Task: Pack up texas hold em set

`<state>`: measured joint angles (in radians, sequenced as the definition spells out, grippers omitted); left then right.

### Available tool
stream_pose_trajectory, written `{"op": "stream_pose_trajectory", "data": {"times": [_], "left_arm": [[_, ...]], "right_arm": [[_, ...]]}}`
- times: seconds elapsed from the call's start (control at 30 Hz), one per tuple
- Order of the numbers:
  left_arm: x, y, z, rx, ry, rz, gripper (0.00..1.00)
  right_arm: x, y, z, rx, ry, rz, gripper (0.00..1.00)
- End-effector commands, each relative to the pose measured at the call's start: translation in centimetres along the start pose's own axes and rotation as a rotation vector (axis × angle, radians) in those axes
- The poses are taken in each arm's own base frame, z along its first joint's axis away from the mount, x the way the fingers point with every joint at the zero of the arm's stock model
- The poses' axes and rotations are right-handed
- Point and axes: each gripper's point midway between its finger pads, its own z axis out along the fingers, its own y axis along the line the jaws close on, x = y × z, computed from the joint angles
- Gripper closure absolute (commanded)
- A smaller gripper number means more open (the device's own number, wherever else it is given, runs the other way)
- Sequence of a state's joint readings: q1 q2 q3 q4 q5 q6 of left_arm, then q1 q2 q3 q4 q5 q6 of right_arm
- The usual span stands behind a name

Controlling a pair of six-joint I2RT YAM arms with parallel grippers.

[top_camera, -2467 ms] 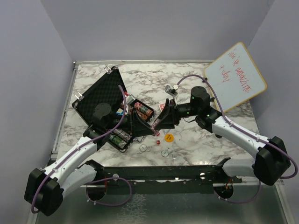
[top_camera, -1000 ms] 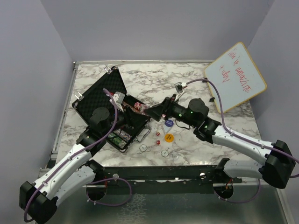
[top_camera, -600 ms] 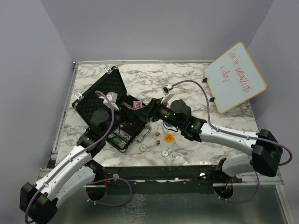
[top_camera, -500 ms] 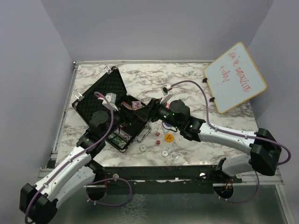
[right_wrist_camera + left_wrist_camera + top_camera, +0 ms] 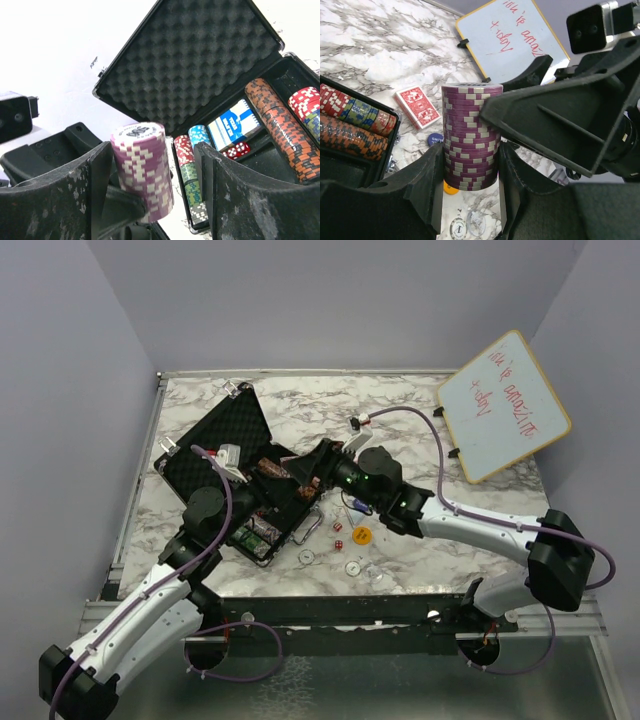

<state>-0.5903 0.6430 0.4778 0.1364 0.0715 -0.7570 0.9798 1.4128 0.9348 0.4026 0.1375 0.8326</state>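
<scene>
The black case (image 5: 215, 440) lies open at the left, with its foam lid (image 5: 190, 65) up. Its tray holds orange chip rows (image 5: 280, 125), a blue deck (image 5: 232, 125), red dice (image 5: 235, 150) and red and green chips (image 5: 187, 175). My left gripper (image 5: 470, 150) is shut on a purple chip stack (image 5: 470, 130), held upright above the table. My right gripper (image 5: 152, 150) is open around the same stack (image 5: 142, 170), with a gap on one side. Both grippers meet above the tray's right edge (image 5: 300, 478).
A red deck (image 5: 418, 106), a blue button (image 5: 360, 505), a yellow button (image 5: 361, 536), red dice (image 5: 338, 530) and two white buttons (image 5: 307, 556) lie on the marble right of the case. The whiteboard (image 5: 503, 405) leans at the back right.
My right arm has swung left from the table's middle to the case's right edge. My left gripper has moved left and toward the back. The two grippers now face each other around the purple stack.
</scene>
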Motion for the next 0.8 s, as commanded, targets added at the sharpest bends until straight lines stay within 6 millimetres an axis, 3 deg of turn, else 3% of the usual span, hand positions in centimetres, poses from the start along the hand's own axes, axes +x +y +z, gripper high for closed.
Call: {"op": "stream_pose_trajectory", "data": {"times": [0.0,0.33,0.5,0.63,0.7,0.77], "left_arm": [[-2.0,-2.7,-0.5,0.116,-0.085,-0.011,1.0],[-2.6,-2.6,-0.9,0.106,-0.123,-0.032,1.0],[-2.7,-2.8,-1.1,0.116,-0.124,-0.029,1.0],[-2.9,-2.6,-1.4,0.091,-0.125,-0.014,0.94],[-3.0,-2.5,-1.5,0.085,-0.125,-0.017,0.9],[-2.9,-2.4,-1.5,0.078,-0.125,-0.022,0.76]], "right_arm": [[0.7,-0.3,1.2,0.017,0.044,-0.033,0.29],[2.2,0.7,1.5,-0.027,0.136,-0.039,0.57],[2.5,0.7,2.1,-0.02,0.158,-0.072,0.61],[2.6,1.5,2.8,-0.05,0.184,-0.116,0.6],[2.6,1.6,3.2,-0.052,0.191,-0.129,0.65],[2.6,1.8,3.4,-0.055,0.196,-0.139,0.74]]}}
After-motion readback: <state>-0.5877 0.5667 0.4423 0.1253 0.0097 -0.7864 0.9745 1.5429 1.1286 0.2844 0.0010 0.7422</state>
